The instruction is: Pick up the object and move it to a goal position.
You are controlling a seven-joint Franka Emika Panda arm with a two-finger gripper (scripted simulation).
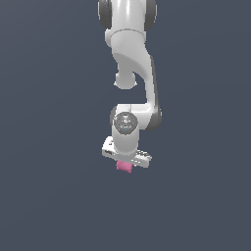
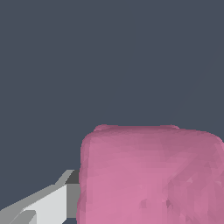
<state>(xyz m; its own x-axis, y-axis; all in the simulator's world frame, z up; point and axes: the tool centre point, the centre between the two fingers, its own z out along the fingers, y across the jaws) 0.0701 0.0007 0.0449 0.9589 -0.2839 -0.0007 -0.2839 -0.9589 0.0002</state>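
Arm (image 1: pixel 128 73): one Franka, white, reaching down over the plain dark grey surface.
End effector (image 1: pixel 125 163): pointed downward, directly over the pink block; white body much wider than the block.
Pink block (image 1: pixel 124 166): one; tucked just under the end effector, only its lower part showing in the exterior view. Fills much of the wrist view (image 2: pixel 151 175), very close to the camera.
Finger (image 2: pixel 48 203): one light grey finger seen in the wrist view, lying against or just beside the block's side; opposite finger out of frame.
Grip state: cannot tell whether closed on the block or merely straddling it; contact on the far side not visible.
Block height: lifted or resting, not readable; no shadow or edge to judge by.
Goal marker: none visible in either view.
Step in hand (judgement): securing the grasp, then carrying.
Doing it well: centre block between fingers, close squarely on the concave sides, confirm hold before lifting, rise straight, move slowly to avoid slip.
Count: one arm, one block.
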